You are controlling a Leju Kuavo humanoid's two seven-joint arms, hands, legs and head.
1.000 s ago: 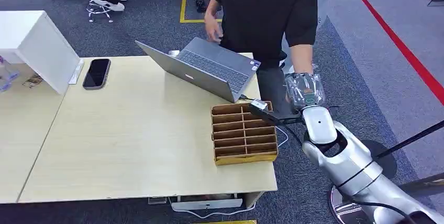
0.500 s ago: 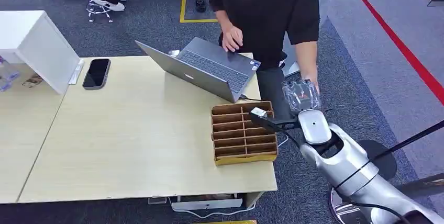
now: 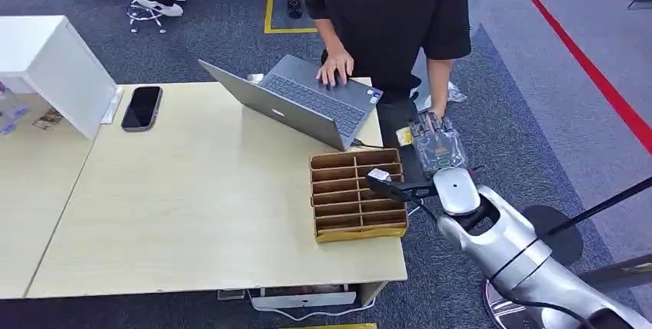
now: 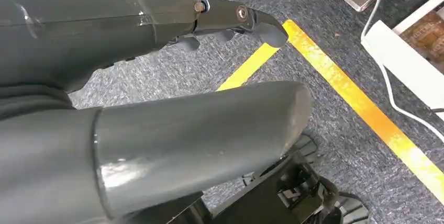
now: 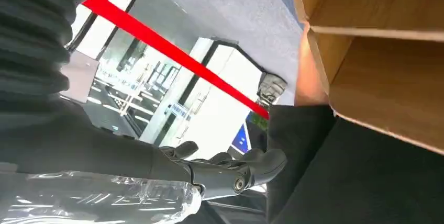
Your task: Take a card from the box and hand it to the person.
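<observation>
— Cardboard first: from the head view, where does the brown slotted cardboard box [image 3: 357, 194] sit?

— At the near right corner of the pale wooden table [image 3: 192, 214]. Its slots look bare, but I can make out a small yellow card beside the right hand.

— And the right hand [image 3: 440, 144]?

— Wrapped in clear crinkled plastic, off the table edge just beyond the box's far right corner. The person in the black shirt [image 3: 392, 14] has one hand on the open grey laptop [image 3: 307, 102], while the other arm hangs down with its hand [image 3: 435, 111] close above the robot's.

— Left wrist view?

— The left hand [image 4: 157, 130] hangs over grey carpet. Its thumb and dark fingers [image 4: 235, 14] are apart and hold nothing.

— Right wrist view?

— The dark fingers [image 5: 230, 171] are nearly straight with the plastic bunched behind them, and the box wall is close by. I cannot tell whether they pinch a card.

— What could go wrong?

— If a card is there, slippery plastic could let it slide to the floor before the person grips it. If none is there, the hand offers nothing. Swinging back, the forearm could knock the light box off its corner.
</observation>
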